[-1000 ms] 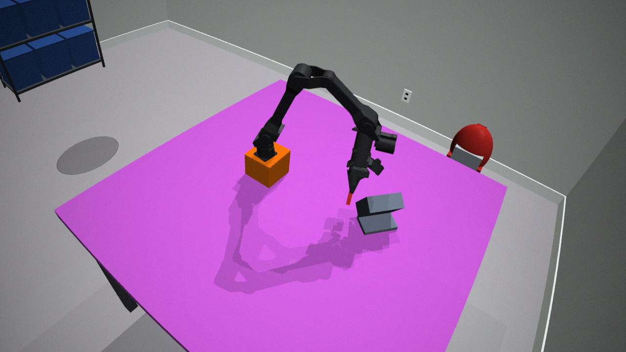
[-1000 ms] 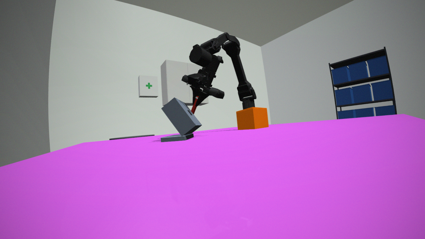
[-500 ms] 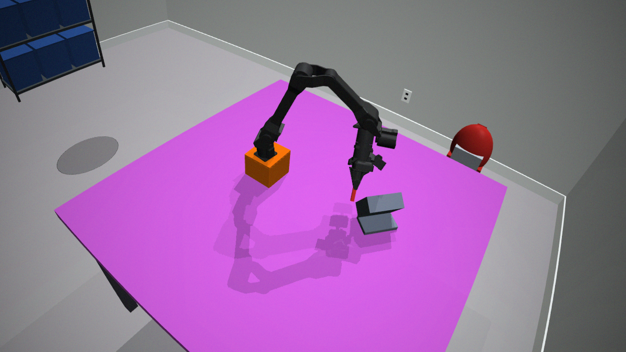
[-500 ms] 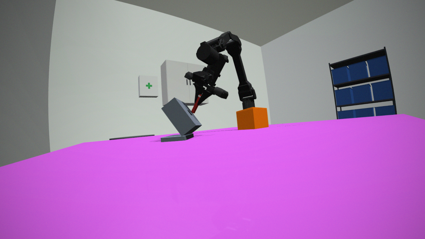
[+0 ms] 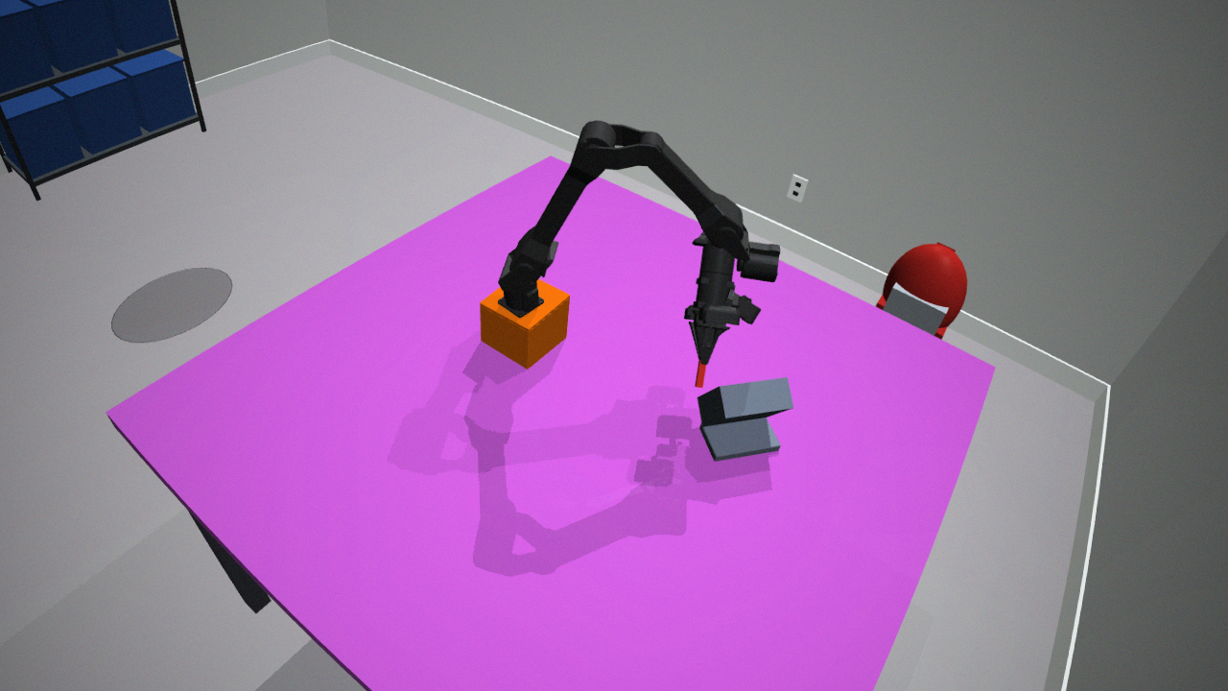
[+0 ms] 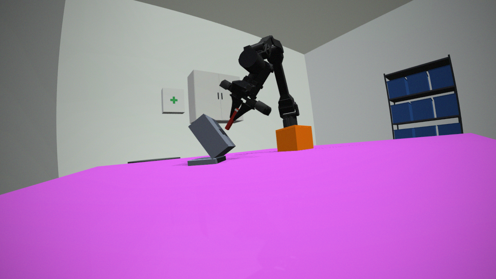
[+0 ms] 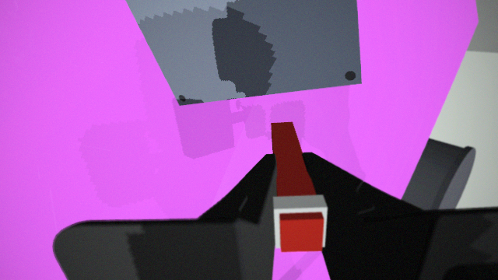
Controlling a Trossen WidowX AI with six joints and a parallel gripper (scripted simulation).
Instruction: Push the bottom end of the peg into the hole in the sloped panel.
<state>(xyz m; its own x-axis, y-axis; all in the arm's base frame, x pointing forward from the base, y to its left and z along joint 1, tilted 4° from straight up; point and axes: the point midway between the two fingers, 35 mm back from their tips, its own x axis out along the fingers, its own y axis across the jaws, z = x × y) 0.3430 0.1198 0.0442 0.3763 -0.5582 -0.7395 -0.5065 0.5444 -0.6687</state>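
Above the pink worktop [image 5: 360, 481], toward its far right corner, the black arm [image 5: 661, 167] arches over from its orange base block [image 5: 549, 330] and hangs its gripper [image 5: 705, 350] in the air. The two dark fingers are pinched narrow on a red peg [image 6: 231, 119], square in section, with a pale band around its upper end. The peg is clear of the table, gripped near its top, and its lower end sticks out below the fingertips. From the low side view it leans, its bottom end angled toward the face of the grey sloped panel [image 6: 209, 135] and stopping just short of it. A small dark slot [image 6: 219, 131] shows on that face. The panel stands tilted on a flat grey foot [image 6: 204, 161] near the right-hand edge of the worktop, well apart from the orange block. From the wrist view the panel's face fills the upper part, shadowed by the arm, and I cannot make out the hole there. Off the table's far right corner sits a red helmet-like thing [image 5: 927, 279].
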